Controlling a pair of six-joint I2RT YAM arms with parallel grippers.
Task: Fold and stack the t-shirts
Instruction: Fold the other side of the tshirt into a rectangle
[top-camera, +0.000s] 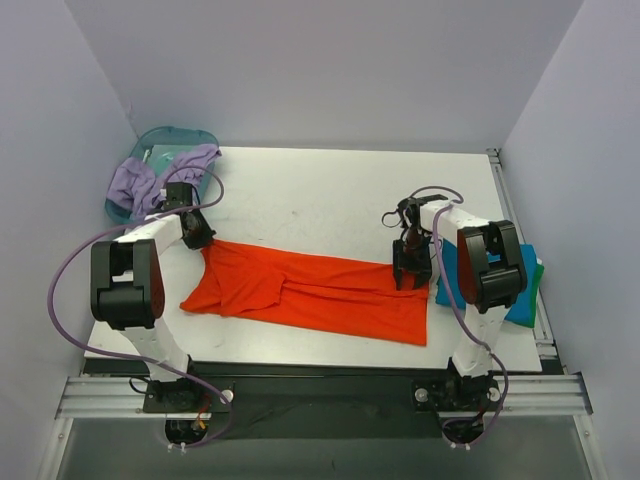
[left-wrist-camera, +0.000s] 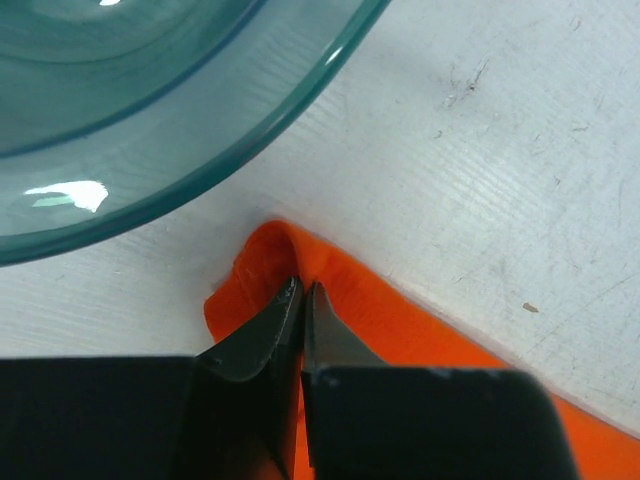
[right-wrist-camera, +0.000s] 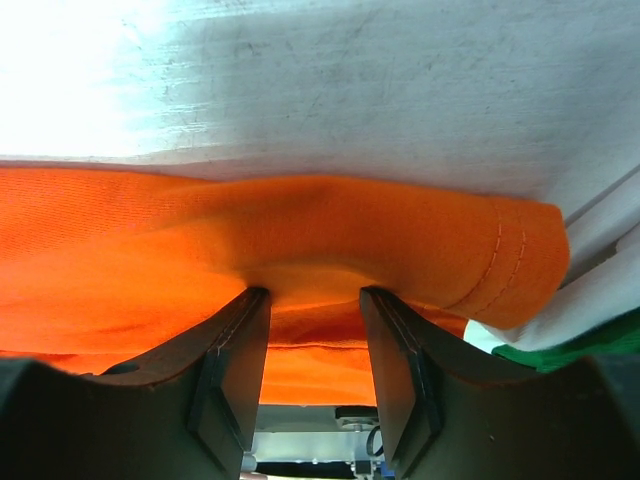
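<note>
A bright orange-red t-shirt (top-camera: 320, 292) lies spread across the table's near half. My left gripper (top-camera: 196, 236) sits at its far left corner, and in the left wrist view it (left-wrist-camera: 302, 286) is shut on a raised fold of the orange cloth (left-wrist-camera: 400, 320). My right gripper (top-camera: 411, 275) is at the shirt's far right edge. In the right wrist view it (right-wrist-camera: 313, 292) is open, its jaws pressed down into the orange cloth (right-wrist-camera: 300, 225), which bulges between them. A teal-blue folded shirt (top-camera: 525, 300) lies on a green one (top-camera: 539, 270) under the right arm.
A translucent teal basin (top-camera: 175, 138) stands at the far left corner with a purple cloth (top-camera: 140, 180) hanging over its rim. The basin's rim (left-wrist-camera: 250, 130) is close beyond my left gripper. A metal rail (top-camera: 505, 200) runs along the table's right edge.
</note>
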